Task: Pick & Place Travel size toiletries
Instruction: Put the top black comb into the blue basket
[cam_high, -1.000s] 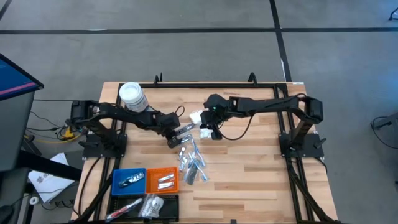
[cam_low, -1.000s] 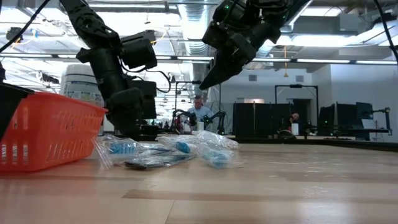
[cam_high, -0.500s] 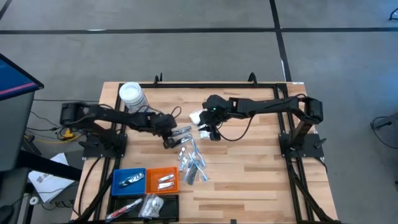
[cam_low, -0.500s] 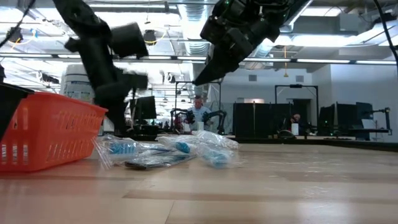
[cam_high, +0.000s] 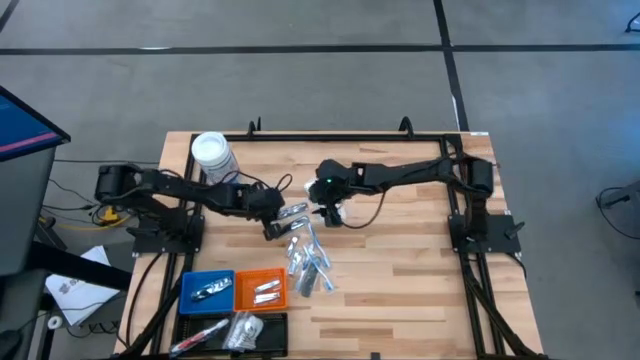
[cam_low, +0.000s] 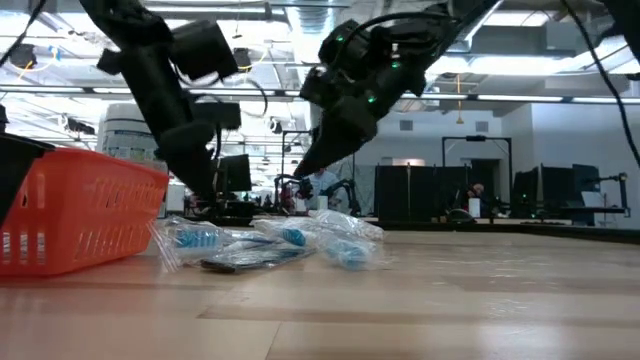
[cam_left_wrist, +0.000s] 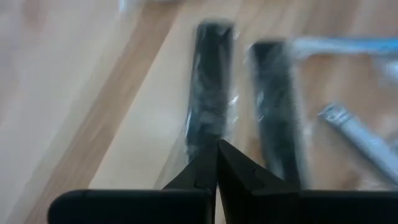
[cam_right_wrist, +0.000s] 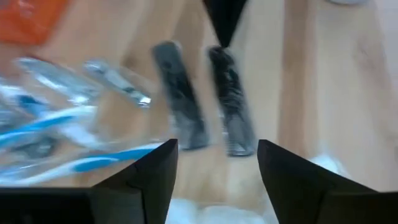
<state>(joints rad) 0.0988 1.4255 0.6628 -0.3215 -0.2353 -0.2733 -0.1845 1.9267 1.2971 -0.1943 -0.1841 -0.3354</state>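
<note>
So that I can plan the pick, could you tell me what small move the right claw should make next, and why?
Probably ease the right claw forward and down over one of the two dark wrapped sticks. Its fingers stand open and both sticks lie just ahead of them on the table, while the shut left claw sits at the sticks' far ends.

Table (cam_high: 400, 270): light wooden slats inside a black frame; grey floor around it
Jar (cam_high: 212, 155): white, white-lidded, upright at the far left corner
Trays: blue (cam_high: 207, 291) beside orange (cam_high: 262, 290); black (cam_high: 232, 331) just nearer the front edge
</note>
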